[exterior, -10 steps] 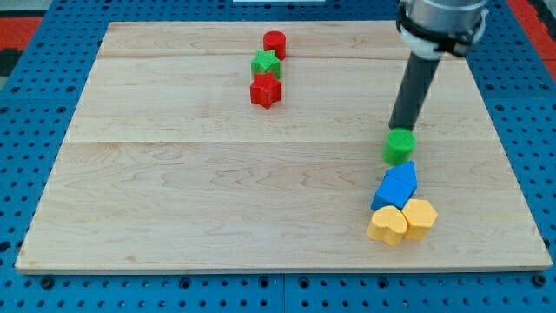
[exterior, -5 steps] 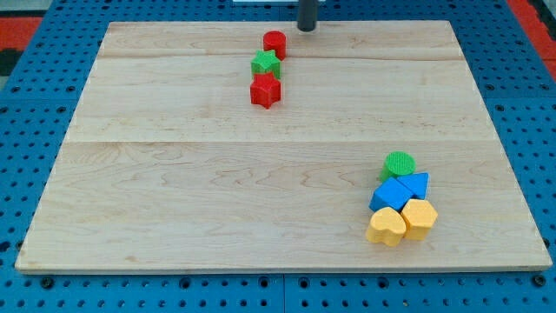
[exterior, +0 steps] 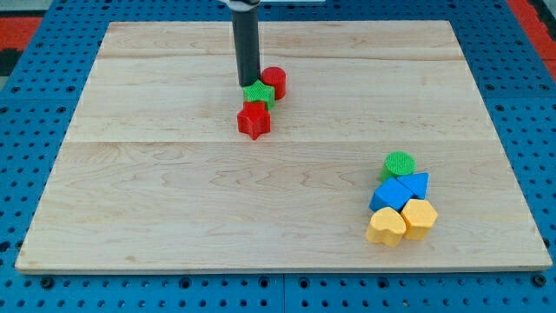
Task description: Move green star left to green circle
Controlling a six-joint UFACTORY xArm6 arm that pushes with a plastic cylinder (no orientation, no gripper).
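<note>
My tip [exterior: 248, 84], a bare rod gripping nothing, touches the green star [exterior: 259, 95] near the board's top edge; the green circle [exterior: 399, 163] sits well apart, toward the bottom-right corner.

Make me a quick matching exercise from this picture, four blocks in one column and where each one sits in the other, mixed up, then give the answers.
Blocks
1. green star
2. green circle
3. red star
4. yellow heart

Places
A. nearest the view's bottom
B. just below the green star
C. right beside my tip
D. top of the cluster at the view's right

Pairs: 1-C, 2-D, 3-B, 4-A
</note>
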